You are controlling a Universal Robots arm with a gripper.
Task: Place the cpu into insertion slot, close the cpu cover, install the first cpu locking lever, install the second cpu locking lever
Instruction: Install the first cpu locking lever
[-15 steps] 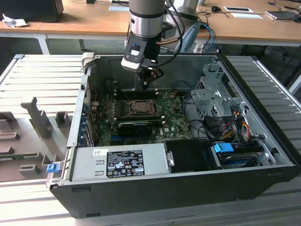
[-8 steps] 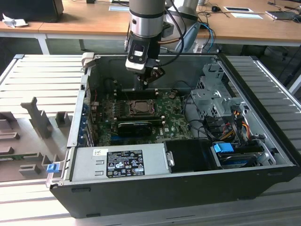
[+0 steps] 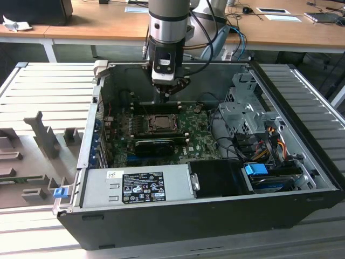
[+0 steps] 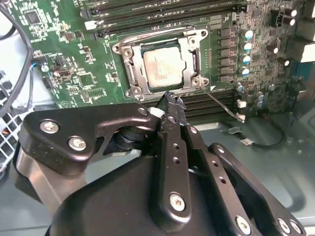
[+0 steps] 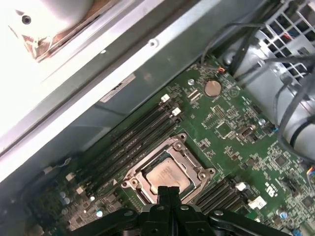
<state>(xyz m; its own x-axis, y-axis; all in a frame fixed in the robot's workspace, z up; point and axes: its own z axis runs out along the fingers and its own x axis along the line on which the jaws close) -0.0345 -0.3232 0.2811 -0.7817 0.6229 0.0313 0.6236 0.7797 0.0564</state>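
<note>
Over cover (image 4: 133, 64) edge on board (image 4: 74, 73): jaws closed, empty, near cpu (image 4: 165, 66). Risk: tip could slip off thin lever (image 4: 224, 105), gouge board.

— What colour is the motherboard (image 3: 197, 137)?
— Green, speckled with tiny silver dots. The cpu (image 4: 161, 68) is pale silver-grey, and the cpu cover (image 4: 132, 64) is a duller silver.
— And the pincer (image 4: 170, 100)?
— Matt black, with bright steel screw heads.
— The case (image 3: 188, 216)?
— Near-black outside. In the exterior view there's a bright blue tab (image 3: 256, 169) at four o'clock from the motherboard. At seven o'clock, a grey power supply (image 3: 102, 186) carries a black label (image 3: 144, 187) with white print.
— The surface (image 3: 54, 91)?
— Pale grey, ribbed in parallel stripes.
</note>
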